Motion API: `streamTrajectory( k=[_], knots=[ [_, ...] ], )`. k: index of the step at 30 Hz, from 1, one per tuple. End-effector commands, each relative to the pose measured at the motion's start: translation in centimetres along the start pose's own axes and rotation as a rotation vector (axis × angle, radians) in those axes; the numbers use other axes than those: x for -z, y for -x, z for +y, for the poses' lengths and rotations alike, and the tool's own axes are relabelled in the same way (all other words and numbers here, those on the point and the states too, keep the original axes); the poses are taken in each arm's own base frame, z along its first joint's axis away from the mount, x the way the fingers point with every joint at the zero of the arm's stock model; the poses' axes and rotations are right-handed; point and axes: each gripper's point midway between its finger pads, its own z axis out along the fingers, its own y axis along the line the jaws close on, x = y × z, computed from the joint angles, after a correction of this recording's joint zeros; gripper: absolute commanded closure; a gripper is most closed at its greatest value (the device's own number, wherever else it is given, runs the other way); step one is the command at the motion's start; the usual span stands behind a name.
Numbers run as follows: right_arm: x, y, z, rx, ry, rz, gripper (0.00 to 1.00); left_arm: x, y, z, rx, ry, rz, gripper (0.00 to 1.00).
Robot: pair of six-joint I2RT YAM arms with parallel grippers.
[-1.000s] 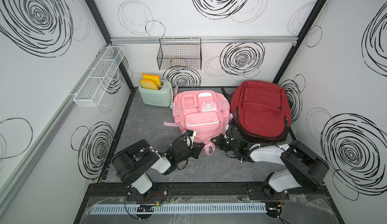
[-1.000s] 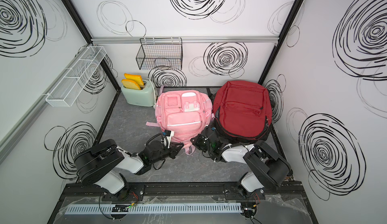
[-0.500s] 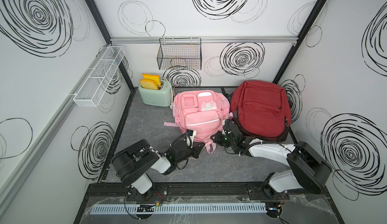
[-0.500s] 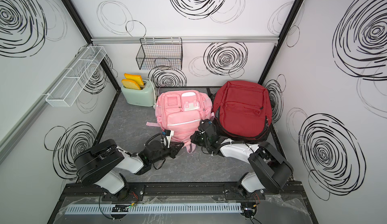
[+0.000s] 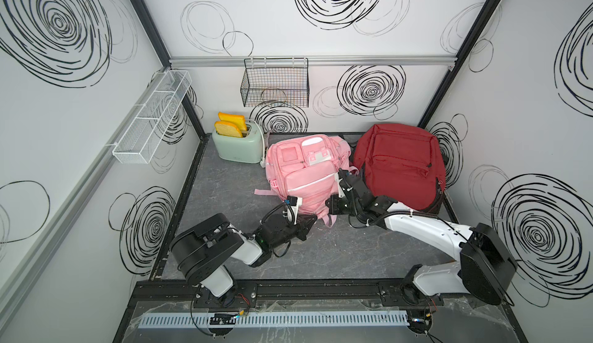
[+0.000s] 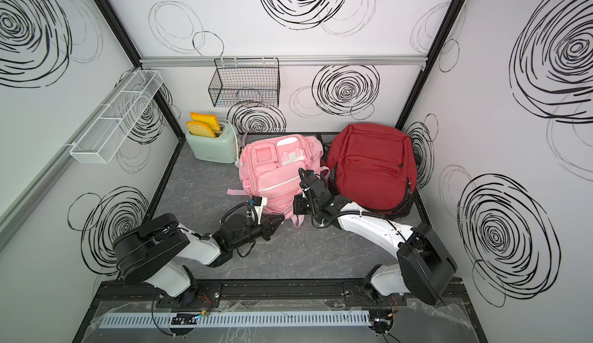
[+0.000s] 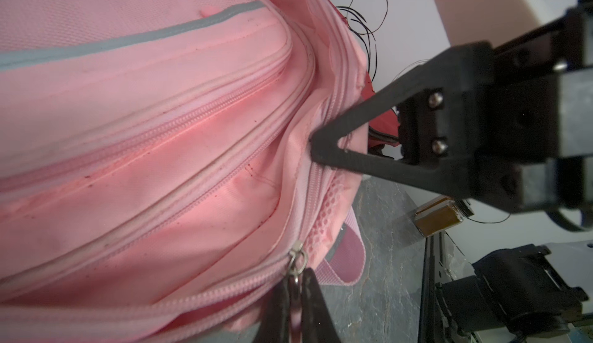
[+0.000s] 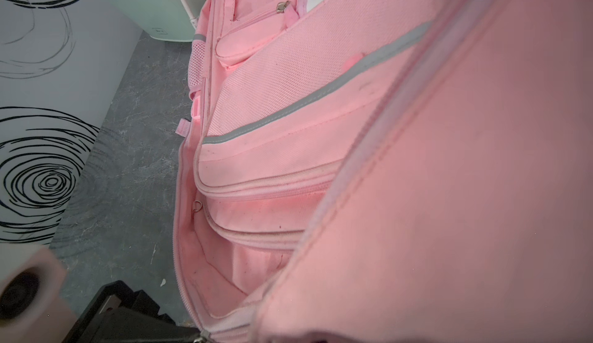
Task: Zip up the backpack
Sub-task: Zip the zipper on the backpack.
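While the left gripper (image 7: 293, 296) has its jaws clenched on the zipper pull (image 7: 294, 285), with the metal slider (image 7: 297, 251) just beyond the fingertips, the step in hand looks like drawing that slider along the open run of teeth (image 7: 313, 184). The right gripper (image 7: 317, 147) is further along the same seam. Its jaws are closed, and as far as the left wrist view shows they pinch a fold of the rim of the pink backpack (image 5: 305, 171). That bag lies flat on the table (image 5: 224, 197), between the toaster (image 5: 239, 147) and the red backpack (image 5: 401, 164), touching the red one. The opening (image 8: 224, 280) gapes in the right wrist view, with loose lining inside. To do this well, I judge that the pull should run along the line of the teeth, not away from the bag, so the slider does not cock and jam. The right arm's job is counter-tension: drawing the rim gently away from the slider so both halves meet straight ahead of it. The seam curves near that pinch, so the path should bend with it. The main risks are slack lining catching in the slider, the thin pull slipping from the fingers, and the whole bag sliding if the anchor gives.
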Motion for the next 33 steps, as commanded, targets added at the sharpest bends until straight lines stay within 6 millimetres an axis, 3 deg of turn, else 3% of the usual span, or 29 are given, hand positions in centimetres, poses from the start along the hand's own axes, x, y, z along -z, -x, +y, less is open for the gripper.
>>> streamTrajectory(
  k=[1, 15, 26, 29, 31, 33],
  knots=[
    [3.1, 4.3, 1.3, 0.098, 0.003, -0.145, 1.00, 0.2, -1.6, 1.1, 0.008, 0.043, 0.054, 1.00],
    [4.3, 6.1, -6.2, 0.039, -0.234, -0.146, 1.00, 0.3, -1.5, 1.2, 0.008, 0.050, 0.049, 1.00],
    [2.0, 4.3, -8.6, -0.126, -0.269, -0.137, 0.99, 0.2, -1.5, 1.2, 0.007, 0.048, 0.054, 1.00],
    [2.0, 3.3, -8.9, -0.222, -0.244, -0.167, 0.90, 0.1, -1.6, 1.1, 0.005, 0.044, 0.057, 1.00],
    [1.9, 2.9, -8.7, -0.274, -0.197, -0.188, 0.75, 0.0, -1.6, 1.2, 0.005, 0.049, 0.059, 1.00],
    [1.3, 2.5, -8.0, -0.301, -0.134, -0.185, 0.66, 0.0, -1.7, 1.3, 0.002, 0.055, 0.062, 1.00]
  ],
)
